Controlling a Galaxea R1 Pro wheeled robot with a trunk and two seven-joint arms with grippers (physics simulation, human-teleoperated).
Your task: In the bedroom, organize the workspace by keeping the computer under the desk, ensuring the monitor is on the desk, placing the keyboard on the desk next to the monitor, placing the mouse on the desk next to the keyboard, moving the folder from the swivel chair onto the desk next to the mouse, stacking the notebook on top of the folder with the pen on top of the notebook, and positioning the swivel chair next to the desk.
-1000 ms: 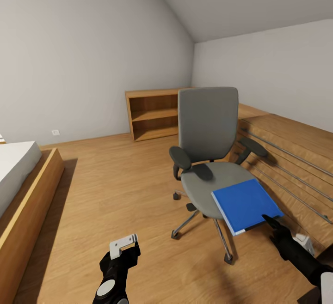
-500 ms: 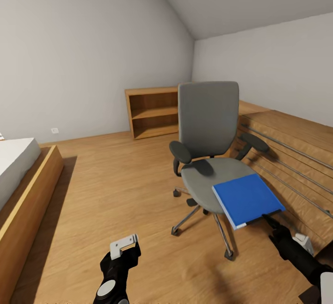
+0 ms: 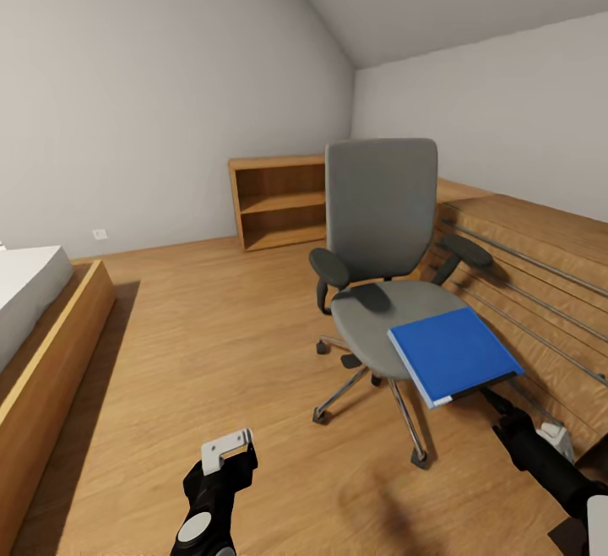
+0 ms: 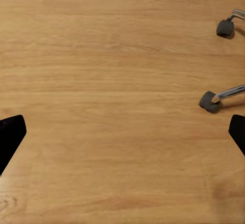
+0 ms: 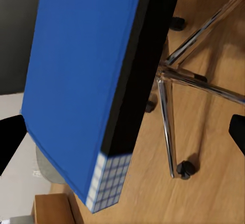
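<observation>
Head view: the grey swivel chair [image 3: 382, 226] stands on the wooden floor [image 3: 194, 345], right of centre, with a bookshelf [image 3: 277, 204] behind it at the far wall and a bed [image 3: 34, 319] at the left. A blue folder [image 3: 452, 353] lies on the seat's near right edge, overhanging it. The right gripper [image 3: 498, 405] reaches just under the folder's near edge with its fingers spread wide apart. The left gripper [image 3: 226, 448] hovers over bare floor, also spread wide.

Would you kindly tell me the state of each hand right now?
Left hand: open, holding nothing.
Right hand: open, beside the blue folder, not gripping it.
</observation>
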